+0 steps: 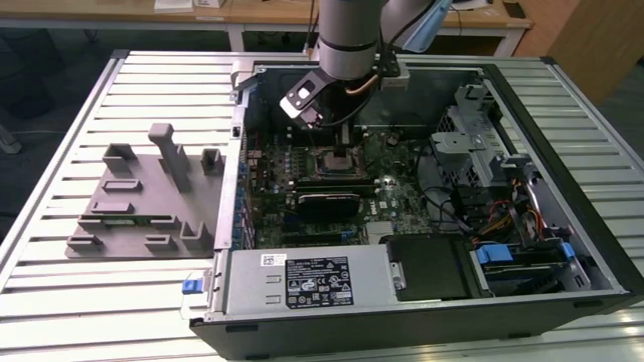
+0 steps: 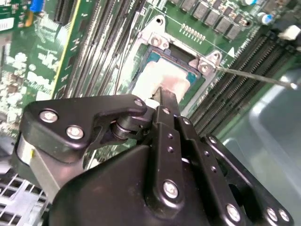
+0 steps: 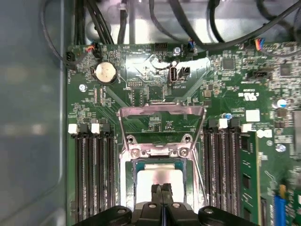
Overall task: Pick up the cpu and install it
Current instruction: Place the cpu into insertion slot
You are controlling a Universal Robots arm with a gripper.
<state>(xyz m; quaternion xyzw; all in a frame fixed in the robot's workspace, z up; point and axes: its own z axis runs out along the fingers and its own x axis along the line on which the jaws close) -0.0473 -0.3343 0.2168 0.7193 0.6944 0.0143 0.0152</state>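
The cpu, a flat square with a silvery-grey top, lies inside the metal-framed socket on the green motherboard; the second wrist view shows the cpu in the socket too. My gripper hangs straight over it with its two black fingers pressed together. The gripper's tips are at the cpu's top face; I cannot tell whether they touch it. The socket's hinged plate stands flipped open. In the exterior view the gripper reaches down into the open computer case above the socket.
Memory slots flank the socket on both sides. A thin metal lever sticks out beside the socket. Cables, a drive cage and a power supply crowd the case. A grey fixture sits on the slatted table at the exterior view's left.
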